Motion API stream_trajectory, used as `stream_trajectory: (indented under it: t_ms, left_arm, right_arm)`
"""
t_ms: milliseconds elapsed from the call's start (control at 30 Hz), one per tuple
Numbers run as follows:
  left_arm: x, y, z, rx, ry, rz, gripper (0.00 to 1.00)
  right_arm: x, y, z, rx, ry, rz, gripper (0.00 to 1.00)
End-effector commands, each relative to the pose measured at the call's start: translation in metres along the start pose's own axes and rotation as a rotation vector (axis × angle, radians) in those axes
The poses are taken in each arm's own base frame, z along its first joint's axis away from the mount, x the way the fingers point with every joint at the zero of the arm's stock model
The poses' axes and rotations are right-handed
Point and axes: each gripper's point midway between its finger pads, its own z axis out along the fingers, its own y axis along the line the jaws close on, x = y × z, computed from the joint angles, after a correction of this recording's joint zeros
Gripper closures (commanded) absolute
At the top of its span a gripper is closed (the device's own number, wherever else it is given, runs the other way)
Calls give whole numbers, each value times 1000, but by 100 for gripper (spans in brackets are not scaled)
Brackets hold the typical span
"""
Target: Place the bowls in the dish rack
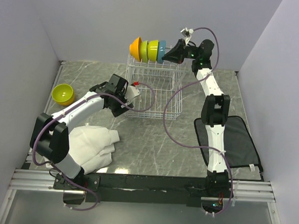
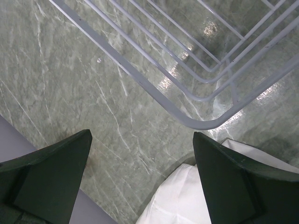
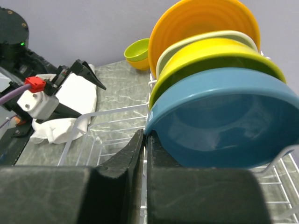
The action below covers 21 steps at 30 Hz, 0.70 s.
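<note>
Far left: lime bowl (image 1: 63, 93) upright on table (image 1: 152, 142), well apart from dish rack (image 1: 151, 94). White cloth (image 1: 94, 144) beside left arm. Left gripper (image 2: 142, 137): jaws wide, empty, above rack corner. Rack's raised tier: four bowls (image 1: 148, 49) on edge, in order orange, pale, lime, blue. Right gripper (image 3: 144, 140): jaws closed on blue bowl's rim. Black mat (image 1: 239, 143) far right.

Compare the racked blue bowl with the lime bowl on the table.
Colour: the blue bowl is blue, the lime bowl yellow-green. Pose: the blue bowl stands on edge; the lime bowl sits mouth up. Place: the blue bowl is in the dish rack, the lime bowl on the table left of it. Both are small round bowls.
</note>
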Motion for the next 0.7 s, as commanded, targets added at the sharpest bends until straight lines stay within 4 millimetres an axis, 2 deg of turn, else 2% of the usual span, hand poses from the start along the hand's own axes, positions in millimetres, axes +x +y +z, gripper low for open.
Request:
stream_trajectory:
  t_ms: [0, 100, 200, 233, 300, 333, 400, 433, 667]
  left_arm:
    - [-12, 6, -7, -18, -35, -10, 3]
    - [-13, 6, -7, -22, -42, -13, 3]
    - [-12, 6, -7, -22, -45, -13, 3]
    - [-14, 6, -8, -26, -53, -14, 3]
    - [-12, 5, -8, -26, -56, -15, 3]
    - [-14, 7, -11, -37, -68, -17, 3]
    - [-11, 6, -10, -40, -68, -14, 3]
    - [-11, 6, -12, -45, -75, -14, 3]
    - [-21, 19, -21, -92, -143, -32, 3]
  right_arm:
    - [-8, 24, 7, -75, 39, -72, 88]
    - [-15, 27, 7, -71, 29, -92, 83]
    - [-22, 29, 5, -55, 10, -93, 69]
    - [-23, 29, 6, -48, 2, -82, 61]
    - [-28, 32, 5, -43, -4, -74, 55]
    - [-28, 33, 4, -40, -5, -53, 41]
    - [-31, 38, 1, -44, -5, -75, 33]
    - [-32, 40, -1, -45, -2, -63, 1]
    - [-49, 49, -18, -16, -13, -30, 0]
